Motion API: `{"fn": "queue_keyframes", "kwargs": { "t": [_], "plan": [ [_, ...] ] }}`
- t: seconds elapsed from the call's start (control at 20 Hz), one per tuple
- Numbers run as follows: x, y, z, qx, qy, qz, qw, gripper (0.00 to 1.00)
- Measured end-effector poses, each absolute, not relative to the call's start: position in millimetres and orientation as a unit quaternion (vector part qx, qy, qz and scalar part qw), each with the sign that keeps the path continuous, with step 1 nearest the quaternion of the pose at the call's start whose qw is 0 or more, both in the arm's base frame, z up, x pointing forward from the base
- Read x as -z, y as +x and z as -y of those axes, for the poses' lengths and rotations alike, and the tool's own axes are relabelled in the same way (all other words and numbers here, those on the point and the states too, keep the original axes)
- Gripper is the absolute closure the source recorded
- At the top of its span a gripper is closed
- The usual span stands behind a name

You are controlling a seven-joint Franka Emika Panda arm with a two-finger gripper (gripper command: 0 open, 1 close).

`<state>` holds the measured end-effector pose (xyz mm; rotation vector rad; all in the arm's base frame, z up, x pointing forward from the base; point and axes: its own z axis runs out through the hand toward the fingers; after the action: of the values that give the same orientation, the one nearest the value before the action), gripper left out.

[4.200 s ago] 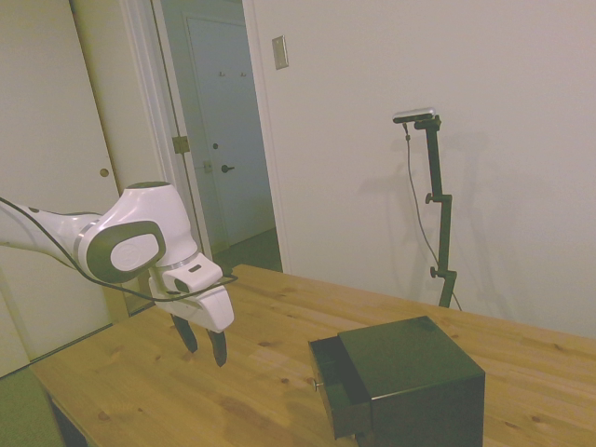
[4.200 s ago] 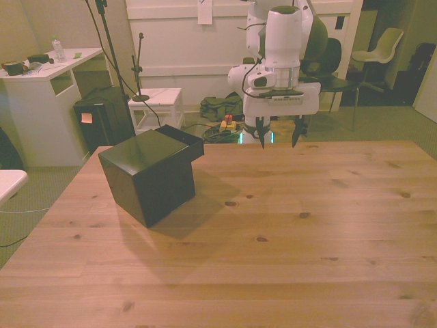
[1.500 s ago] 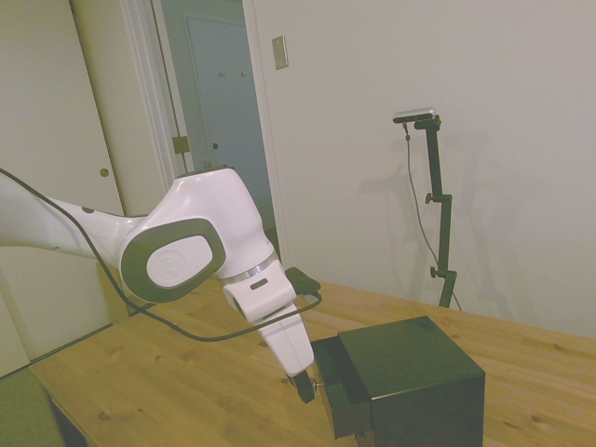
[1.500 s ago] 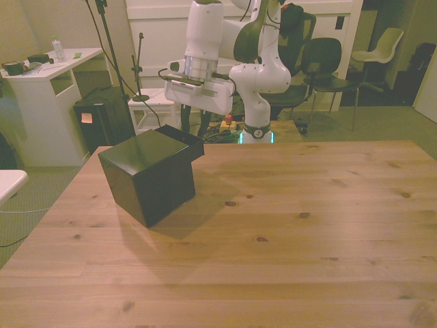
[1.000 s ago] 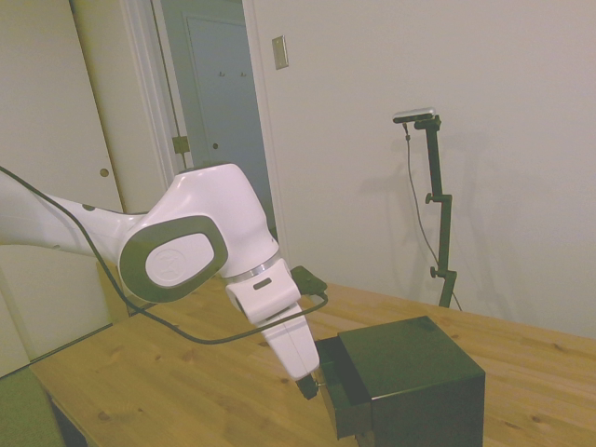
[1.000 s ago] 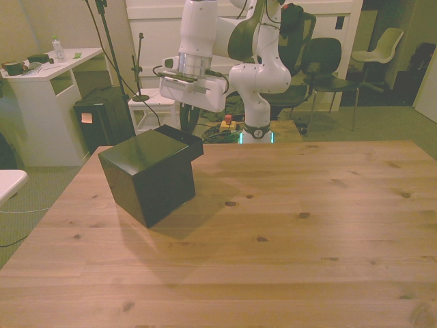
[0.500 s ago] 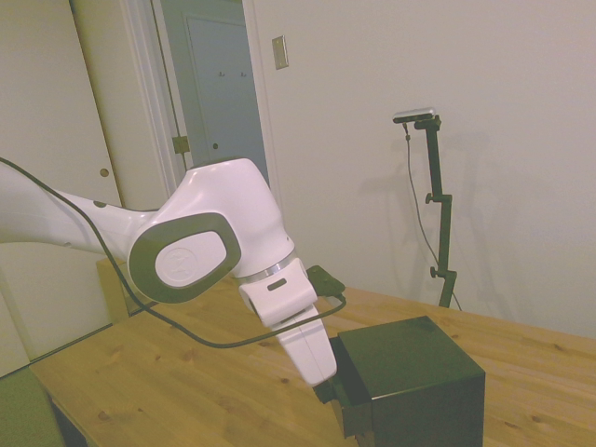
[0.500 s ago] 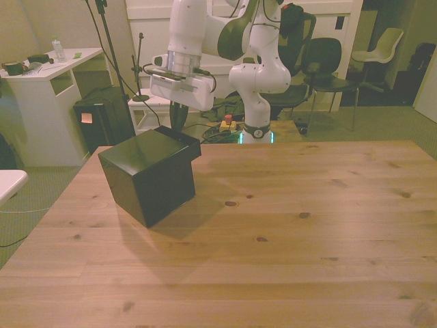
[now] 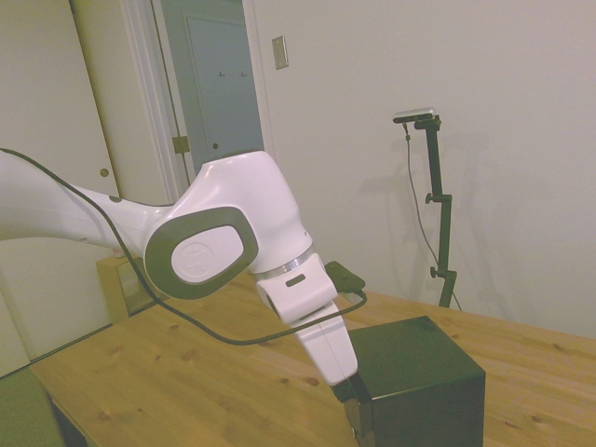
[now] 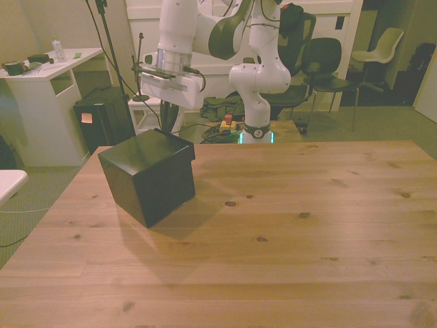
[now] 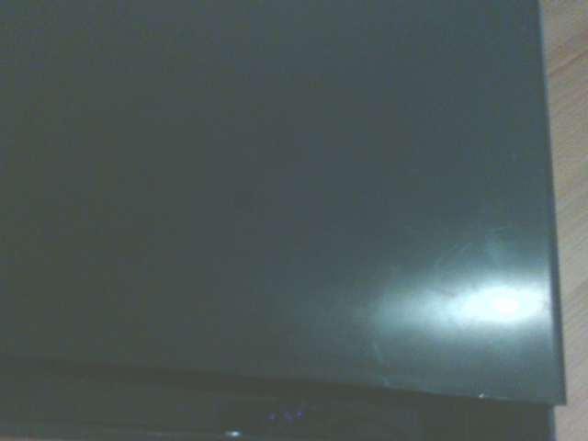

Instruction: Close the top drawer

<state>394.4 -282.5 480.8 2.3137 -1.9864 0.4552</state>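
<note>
The white arm's two-finger gripper (image 9: 350,396) is seen low against the front face of the small black cube-shaped cabinet (image 9: 424,372), at the level of its uppermost drawer; in the front view only the gripper's fingertips are hidden behind the cabinet (image 10: 150,174). Its fingers are closed, and nothing can be seen to be held.

The top drawer (image 9: 355,402), a flat dark front, is met only as a thin sliver at the cabinet's front edge, just beside the gripper. It still sticks out a little from the cabinet's face, though the last of its travel cannot be judged. The knob is not visible. In the wrist view only the cabinet's smooth, glossy black top (image 11: 276,184) is shown, with a bright glare patch.

The drawer is judged to be rigid, light and free-sliding, so a flat push on the middle of its front, near the knob, should serve better than any grasp. The glossy face may be slippery, and the light cabinet could be shoved along the table if pressed hard.

The cabinet stands on a bare knotty wooden table (image 10: 287,232), near its far corner on the front view's left. Beyond it are seen a white desk (image 10: 41,102), chairs (image 10: 382,48), and a plain wall with a doorway (image 9: 219,130).
</note>
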Motion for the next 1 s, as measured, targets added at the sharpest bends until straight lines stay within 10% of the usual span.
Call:
{"fn": "queue_keyframes", "kwargs": {
  "t": [1.0],
  "plan": [
    [-481,402,304,-0.149,0.744,0.650,0.037,1.00]
  ]
}}
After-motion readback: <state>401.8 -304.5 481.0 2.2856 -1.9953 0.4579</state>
